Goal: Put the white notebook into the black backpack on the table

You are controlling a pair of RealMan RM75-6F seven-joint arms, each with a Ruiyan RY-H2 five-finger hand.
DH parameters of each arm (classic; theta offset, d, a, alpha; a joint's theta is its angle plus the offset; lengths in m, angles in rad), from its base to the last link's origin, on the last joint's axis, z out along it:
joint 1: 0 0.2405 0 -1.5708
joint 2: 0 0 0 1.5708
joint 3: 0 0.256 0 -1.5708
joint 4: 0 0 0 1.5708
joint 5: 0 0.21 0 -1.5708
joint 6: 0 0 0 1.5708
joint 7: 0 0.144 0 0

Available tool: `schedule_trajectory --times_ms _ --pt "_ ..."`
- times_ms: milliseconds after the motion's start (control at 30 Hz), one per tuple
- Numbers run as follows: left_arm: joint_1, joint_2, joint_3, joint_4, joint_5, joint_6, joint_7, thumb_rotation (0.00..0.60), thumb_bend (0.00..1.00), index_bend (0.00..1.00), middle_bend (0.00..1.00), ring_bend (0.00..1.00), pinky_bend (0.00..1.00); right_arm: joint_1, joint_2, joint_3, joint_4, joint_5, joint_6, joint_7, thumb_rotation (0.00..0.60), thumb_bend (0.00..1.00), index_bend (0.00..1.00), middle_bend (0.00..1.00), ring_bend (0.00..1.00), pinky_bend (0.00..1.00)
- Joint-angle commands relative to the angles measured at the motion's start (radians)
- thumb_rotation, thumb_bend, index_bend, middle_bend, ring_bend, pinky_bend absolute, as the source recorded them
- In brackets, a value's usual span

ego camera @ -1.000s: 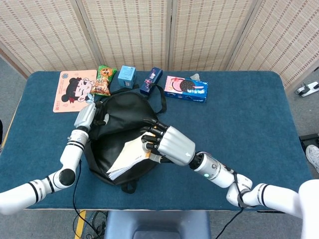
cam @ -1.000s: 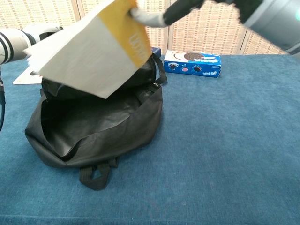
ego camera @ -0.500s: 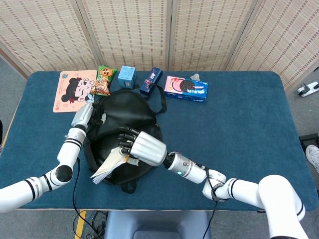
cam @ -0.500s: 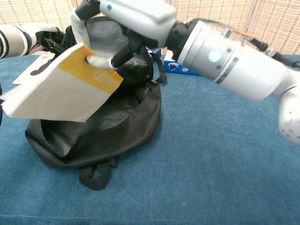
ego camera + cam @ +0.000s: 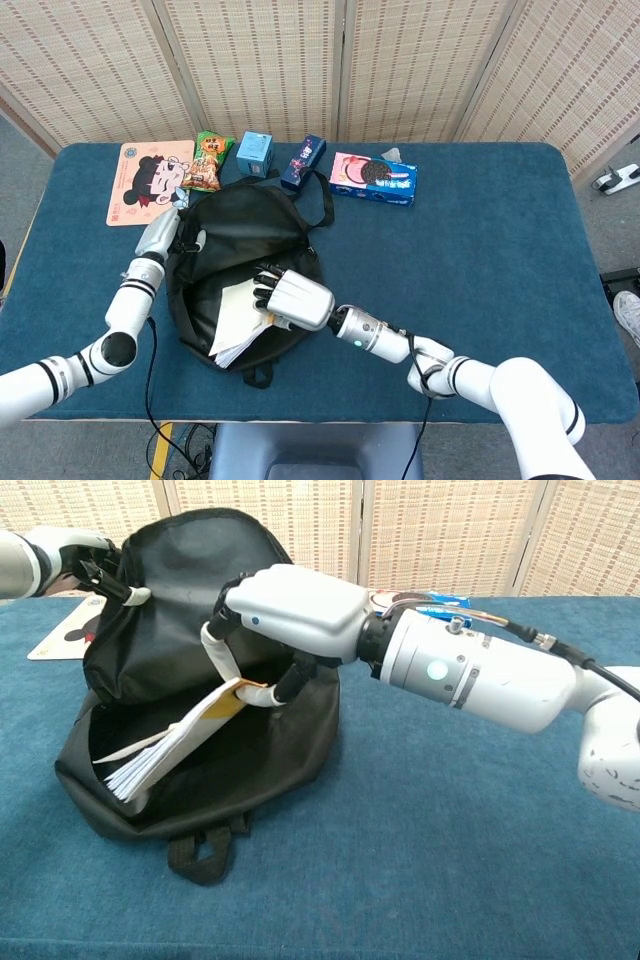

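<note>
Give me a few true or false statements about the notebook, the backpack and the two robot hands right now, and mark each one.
1. The right robot hand holds the white notebook by its yellow edge. True.
2. The notebook lies fully inside the black backpack. False: its lower page edges sit in the opening, but the gripped end is still above it.
3. The left robot hand holds up the backpack's upper flap. True.
4. The blue cookie box sits inside the backpack. False: it lies on the table behind the backpack.
5. The backpack is zipped shut. False: its mouth gapes open.
</note>
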Motion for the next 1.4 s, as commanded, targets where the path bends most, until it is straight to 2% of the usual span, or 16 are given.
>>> schedule_trajectory --times_ms 33,467,800,1100,1133,1233,1400 --pt "0.000 0.009 0.004 -0.010 -0.003 -0.003 -0.003 0.600 0.54 0.71 0.32 0.27 0.15 0.004 -0.012 -0.008 0.022 0.015 -0.024 -0.019 0.600 0.53 0.67 0.49 0.28 0.15" --pt "-0.002 0.038 0.026 -0.050 -0.004 -0.011 -0.016 0.600 0.54 0.71 0.32 0.27 0.15 0.036 -0.101 0.022 0.138 0.104 -0.127 -0.112 0.600 0.48 0.67 0.50 0.28 0.15" --pt "-0.006 0.056 0.039 -0.078 0.001 -0.006 -0.023 0.600 0.54 0.71 0.32 0.27 0.15 0.068 -0.161 0.054 0.193 0.172 -0.212 -0.235 0.600 0.45 0.67 0.50 0.28 0.14" --pt "-0.003 0.075 0.052 -0.101 0.005 0.002 -0.029 0.600 0.54 0.71 0.32 0.27 0.15 0.092 -0.223 0.061 0.288 0.206 -0.258 -0.323 0.600 0.38 0.66 0.46 0.26 0.09" --pt "-0.001 0.078 0.053 -0.104 0.006 0.003 -0.031 0.600 0.54 0.70 0.32 0.27 0.15 0.092 -0.225 0.062 0.290 0.209 -0.260 -0.327 0.600 0.34 0.63 0.44 0.25 0.09" --pt "0.005 0.086 0.059 -0.113 0.013 0.006 -0.035 0.600 0.54 0.70 0.32 0.27 0.15 0.086 -0.224 0.059 0.289 0.217 -0.259 -0.333 0.600 0.23 0.45 0.37 0.20 0.07" --pt "0.010 0.091 0.063 -0.122 0.020 0.007 -0.046 0.600 0.54 0.67 0.32 0.27 0.15 0.065 -0.188 0.054 0.233 0.226 -0.241 -0.340 0.600 0.13 0.14 0.21 0.10 0.05"
